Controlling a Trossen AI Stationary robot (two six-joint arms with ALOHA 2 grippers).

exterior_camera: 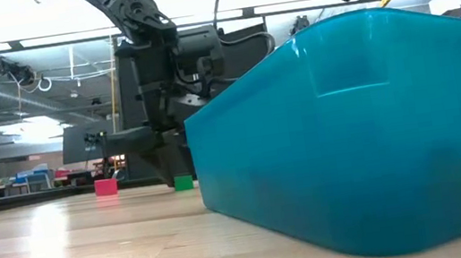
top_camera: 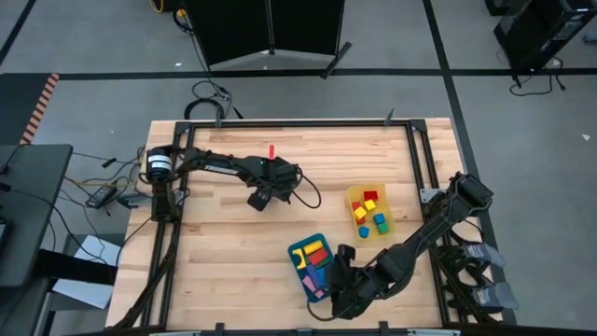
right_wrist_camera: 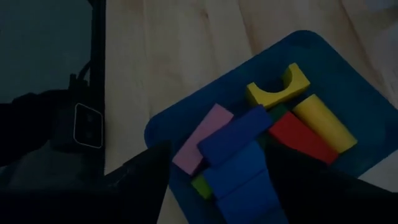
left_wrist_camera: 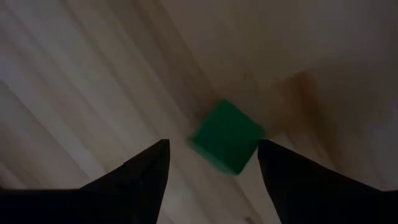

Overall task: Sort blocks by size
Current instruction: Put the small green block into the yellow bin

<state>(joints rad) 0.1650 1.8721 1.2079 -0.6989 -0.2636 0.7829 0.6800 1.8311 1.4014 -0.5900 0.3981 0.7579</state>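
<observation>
A small green cube (left_wrist_camera: 225, 137) rests flat on the wooden table near its middle; in the low view the green cube (exterior_camera: 184, 182) shows just beside the gripper. My left gripper (left_wrist_camera: 212, 143) points down over it, open, one finger on either side and clear of it. My right gripper (right_wrist_camera: 217, 149) hangs open above the near end of the blue tray (right_wrist_camera: 323, 68), over the blue, pink, red and yellow blocks in it; it holds nothing that I can see. A red block (top_camera: 271, 150) lies toward the far edge.
The translucent yellow bin (top_camera: 353, 198), right of centre, holds several small cubes. The blue tray (top_camera: 297, 250) stands near the front edge and fills the right of the low view. A black frame runs around the table. Bare wood lies at the left and near left.
</observation>
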